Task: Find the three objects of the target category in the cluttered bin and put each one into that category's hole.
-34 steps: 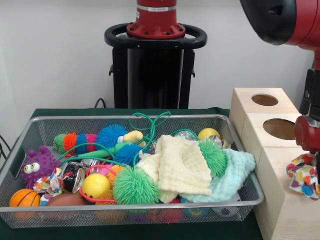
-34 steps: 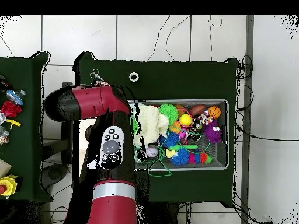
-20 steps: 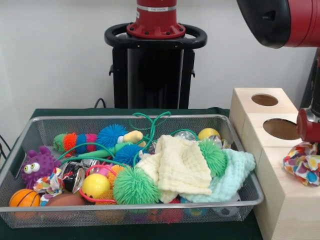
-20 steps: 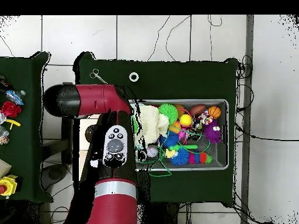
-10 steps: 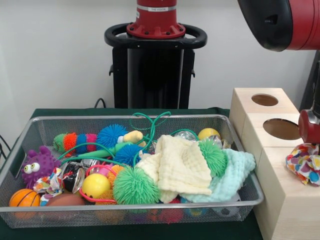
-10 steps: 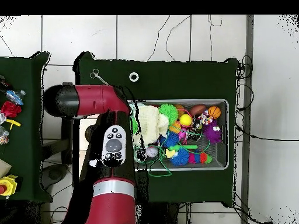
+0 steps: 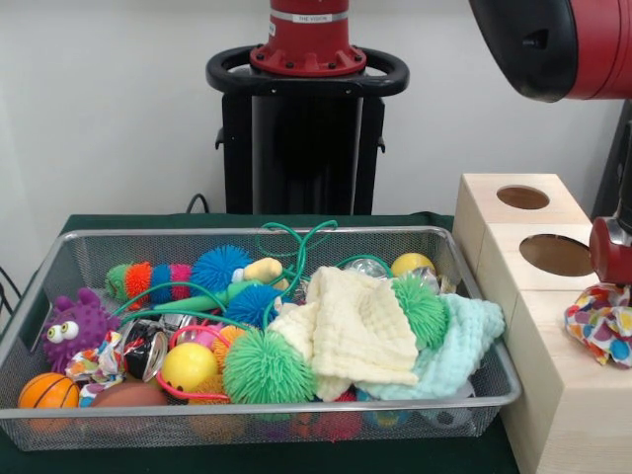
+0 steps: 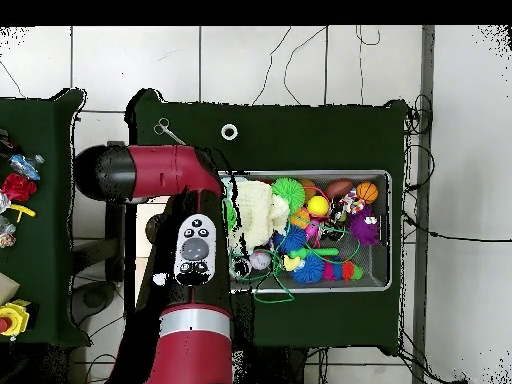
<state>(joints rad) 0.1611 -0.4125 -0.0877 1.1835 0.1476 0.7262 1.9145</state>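
Gripper [image 7: 604, 314] is hidden behind the spotted cloth [image 7: 599, 336] hanging from it, so you cannot tell its grip; it has stopped drifting over the nearest wooden box [image 7: 568, 420], beside the mesh bin [image 7: 59, 265], release pending.

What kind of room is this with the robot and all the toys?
Probably a robot testing lab. A red robot arm on a pedestal works at a green-covered table holding a wire bin of toys and wooden boxes with round holes.
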